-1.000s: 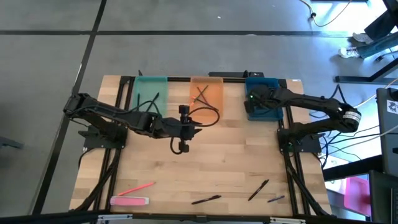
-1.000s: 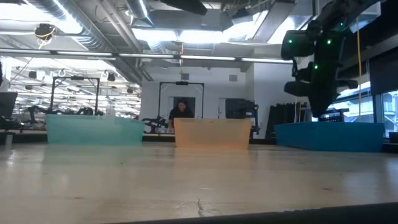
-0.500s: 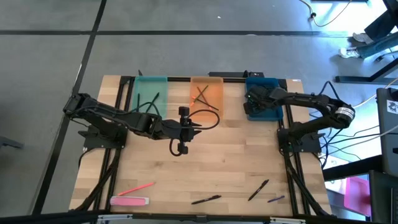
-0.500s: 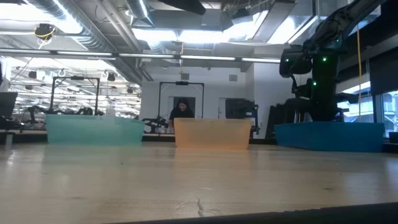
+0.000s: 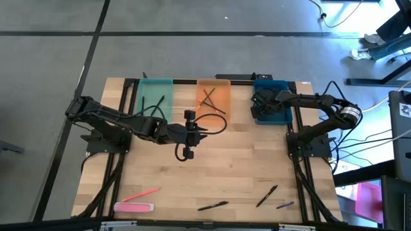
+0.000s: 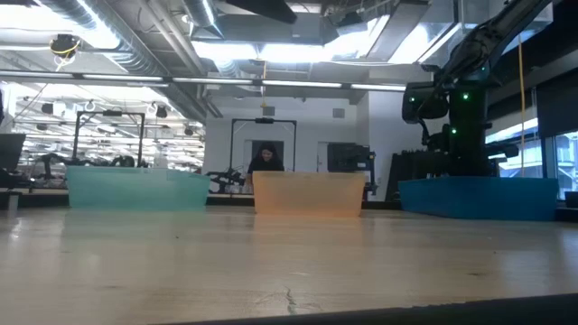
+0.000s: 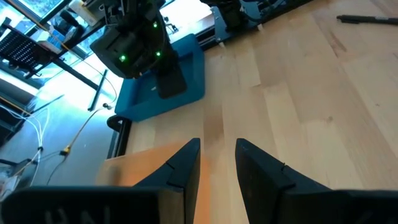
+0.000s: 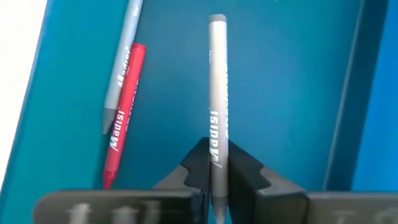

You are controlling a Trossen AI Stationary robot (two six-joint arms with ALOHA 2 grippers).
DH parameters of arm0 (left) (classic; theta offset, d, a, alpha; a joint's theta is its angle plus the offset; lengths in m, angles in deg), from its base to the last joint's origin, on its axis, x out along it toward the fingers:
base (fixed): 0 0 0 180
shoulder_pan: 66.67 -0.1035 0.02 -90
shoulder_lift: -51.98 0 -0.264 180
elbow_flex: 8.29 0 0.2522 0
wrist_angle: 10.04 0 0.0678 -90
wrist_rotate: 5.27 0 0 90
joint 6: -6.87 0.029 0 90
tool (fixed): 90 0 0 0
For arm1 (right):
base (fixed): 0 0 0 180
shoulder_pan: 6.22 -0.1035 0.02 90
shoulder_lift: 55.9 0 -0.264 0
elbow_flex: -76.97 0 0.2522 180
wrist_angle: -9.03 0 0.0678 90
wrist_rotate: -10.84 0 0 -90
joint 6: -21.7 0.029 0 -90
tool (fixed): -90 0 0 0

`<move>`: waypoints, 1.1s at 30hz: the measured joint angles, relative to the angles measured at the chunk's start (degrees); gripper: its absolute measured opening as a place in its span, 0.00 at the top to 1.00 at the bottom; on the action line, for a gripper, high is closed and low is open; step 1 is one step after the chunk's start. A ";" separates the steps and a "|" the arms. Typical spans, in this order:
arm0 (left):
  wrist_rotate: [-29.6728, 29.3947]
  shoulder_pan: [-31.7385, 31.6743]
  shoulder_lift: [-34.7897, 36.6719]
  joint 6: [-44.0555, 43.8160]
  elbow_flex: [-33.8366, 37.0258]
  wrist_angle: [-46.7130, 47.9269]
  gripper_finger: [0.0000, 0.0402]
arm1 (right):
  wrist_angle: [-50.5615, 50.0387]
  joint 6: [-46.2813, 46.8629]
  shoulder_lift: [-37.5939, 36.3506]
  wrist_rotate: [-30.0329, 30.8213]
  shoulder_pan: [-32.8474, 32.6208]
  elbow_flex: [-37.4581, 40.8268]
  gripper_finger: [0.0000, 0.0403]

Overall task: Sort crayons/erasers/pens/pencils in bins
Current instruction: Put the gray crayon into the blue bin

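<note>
My right gripper (image 8: 216, 168) reaches down into the blue bin (image 5: 273, 102) at the table's far right and is shut on a grey crayon (image 8: 216, 81). Two more crayons lie flat on that bin's floor: a grey one (image 8: 121, 62) and a red one (image 8: 124, 112). In the low view the bin's wall (image 6: 479, 199) hides the fingers. My left gripper (image 7: 217, 162) hovers open over the near edge of the orange bin (image 5: 213, 96) with nothing between its fingers. The teal bin (image 5: 156, 96) stands at the far left. My right gripper pinches the grey crayon near one end (image 8: 215, 158) between its two fingers. The fingers come steeply from above and stand across the crayon. Its free end (image 8: 217, 18) points out sideways over the bin's floor; whether it touches the floor I cannot tell.
Near the front edge lie a pink pencil (image 5: 140, 194), a pink eraser (image 5: 133, 207), two black pens (image 5: 213, 206) (image 5: 266, 196) and a short purple stick (image 5: 285, 205). Crossed sticks lie in the orange bin, dark sticks in the teal one. A person shows beyond the table (image 6: 264, 158).
My right gripper has sunk into the blue bin with the grey crayon still in its fingers, drifting a little toward the table's left. My left arm has kept still.
</note>
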 joint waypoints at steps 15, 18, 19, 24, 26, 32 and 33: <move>0.00 0.00 0.00 0.00 0.00 0.39 0.77 | 0.08 1.77 0.00 -2.54 0.00 -0.02 0.87; 0.00 0.00 0.00 0.00 0.00 0.39 0.77 | 0.08 1.74 0.00 -2.54 -0.02 -0.04 0.87; 0.00 0.00 0.00 0.00 0.00 0.39 0.77 | 0.10 1.73 0.00 -2.51 0.00 -0.04 0.87; 0.00 0.00 0.00 0.00 0.00 0.39 0.77 | 0.51 1.33 0.00 -1.11 -0.02 -0.04 0.87; 0.00 0.00 0.00 -0.01 0.00 0.39 0.77 | 0.49 1.21 0.00 -0.20 -0.02 -0.04 0.87; 0.00 0.00 -0.02 -0.07 0.00 0.39 0.77 | 0.48 0.42 0.00 0.50 -0.02 -0.04 0.89; 0.00 0.00 -0.02 -0.07 0.00 0.39 0.77 | 0.48 0.35 0.00 0.50 -0.02 -0.04 0.89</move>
